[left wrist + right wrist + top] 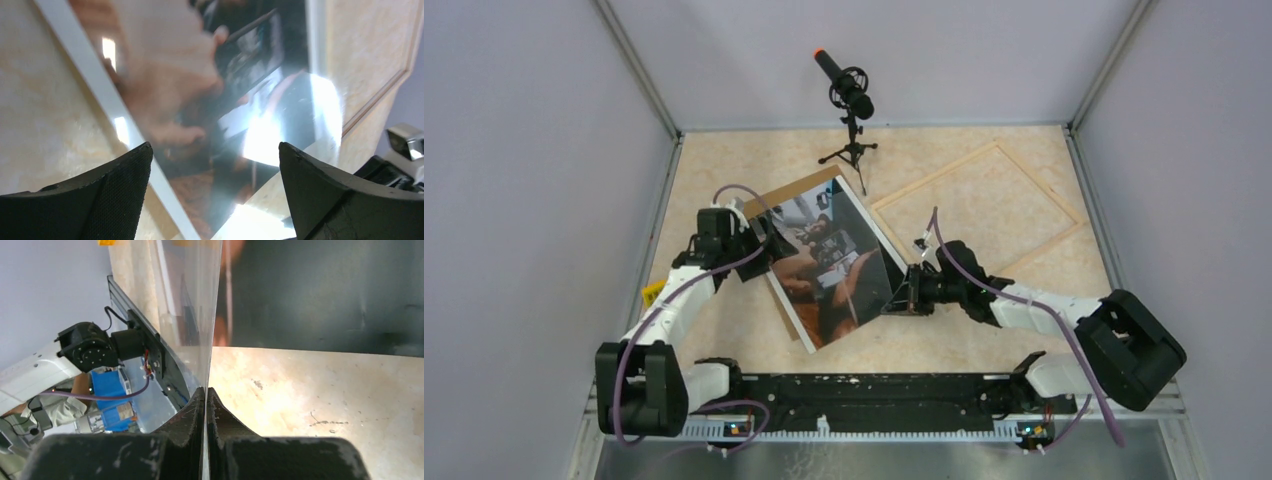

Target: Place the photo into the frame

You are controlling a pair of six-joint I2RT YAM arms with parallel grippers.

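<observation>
— Two grippers and one photo: how do we stand, left to right?
— Our left gripper [761, 250] hangs at the photo's [829, 262] left edge, fingers spread wide, gripping nothing. One brown board [796, 186] lies under that side.
— Which way does the print run?
— Picture side up; we read its long sides as going from far-left to near-right. The clear film over its near-right corner is lifted, pinched between the closed fingers of our right gripper [896, 298].
— And further right?
— One frame [934, 177] lies flat and turned diagonally, just beside the photo. One microphone [851, 95] stands at the back
</observation>
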